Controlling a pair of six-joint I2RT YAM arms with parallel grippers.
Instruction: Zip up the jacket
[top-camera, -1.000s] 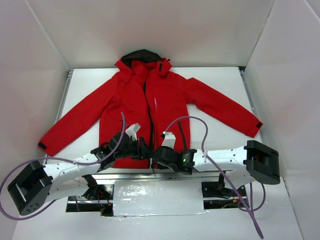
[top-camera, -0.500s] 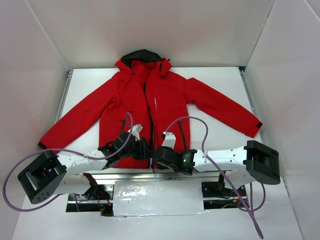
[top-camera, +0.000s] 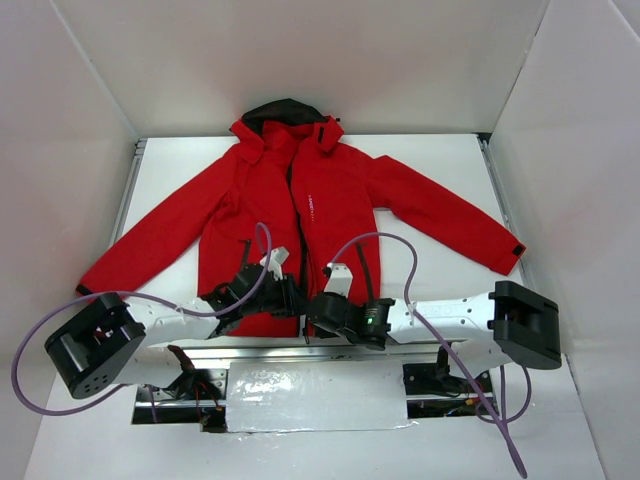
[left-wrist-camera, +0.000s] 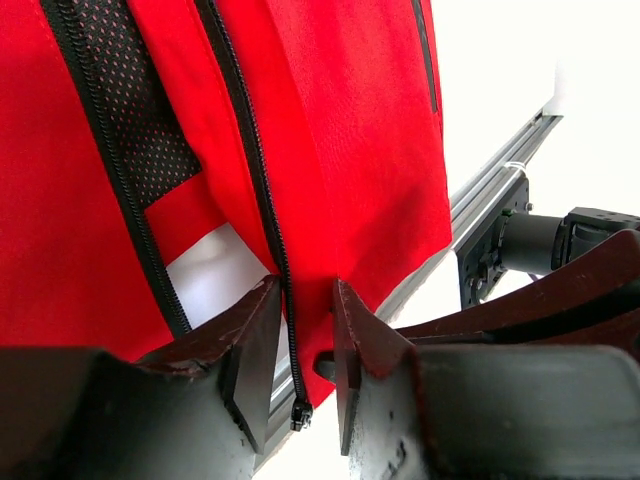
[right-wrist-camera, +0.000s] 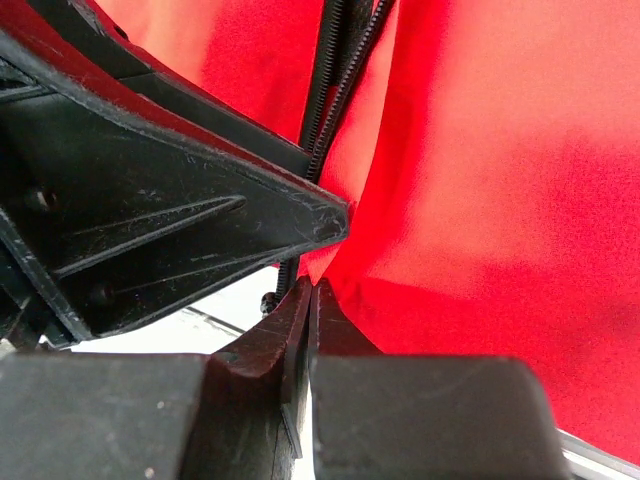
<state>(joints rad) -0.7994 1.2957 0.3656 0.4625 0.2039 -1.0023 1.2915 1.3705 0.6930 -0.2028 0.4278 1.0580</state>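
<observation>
Since the earlier frame the left arm (top-camera: 150, 325) has swung its elbow inward and the left gripper (top-camera: 292, 298) has narrowed its jaws. Left gripper now at the jacket's bottom hem, near edge of the table (top-camera: 440, 160), centre. Jaws stand slightly apart, one finger (left-wrist-camera: 255, 340) on each side of the loose lower end of the front zipper (left-wrist-camera: 250, 150); no firm clamp seen. Jacket (top-camera: 330, 200) lies flat, front up, hood toward the far edge, sleeves spread toward the left and right edges, front unzipped at the hem. Right gripper (right-wrist-camera: 310, 300) just beside the left one, jaws pressed together, pinching the hem edge of the same front panel
</observation>
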